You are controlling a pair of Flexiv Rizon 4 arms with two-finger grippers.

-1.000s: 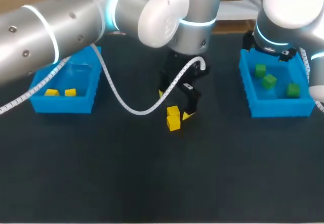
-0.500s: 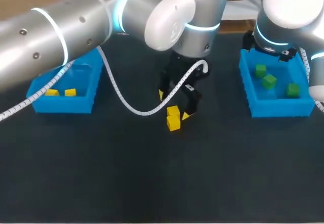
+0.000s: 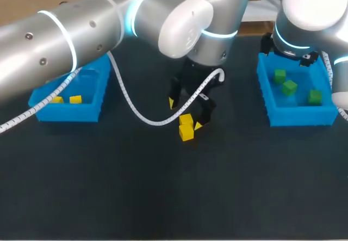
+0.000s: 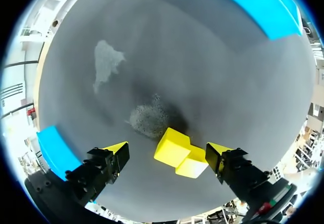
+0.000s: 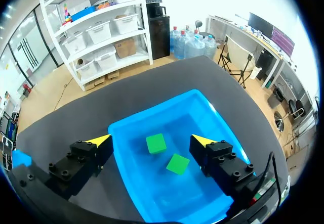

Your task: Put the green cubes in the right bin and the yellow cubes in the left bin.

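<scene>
- Left end effector (image 3: pixel 185 113) is hanging over the mid-tabletop (image 3: pixel 163 197), fingers spread wide, gripping nothing.
- Two loose yellow cubes (image 3: pixel 186 127) are sitting against each other between those fingers (one close to a fingertip).
- Right end effector (image 5: pixel 150 141) is hovering wide open and empty over the right bin (image 3: pixel 299 117), which is holding three green cubes (image 3: pixel 289 87).
- Left bin (image 3: pixel 65 113) is holding two binned yellow cubes (image 3: pixel 75 99).

Dark grey table (image 3: pixel 163 197), soft even light

Left arm (image 3: pixel 81 39) slightly farther right
</scene>
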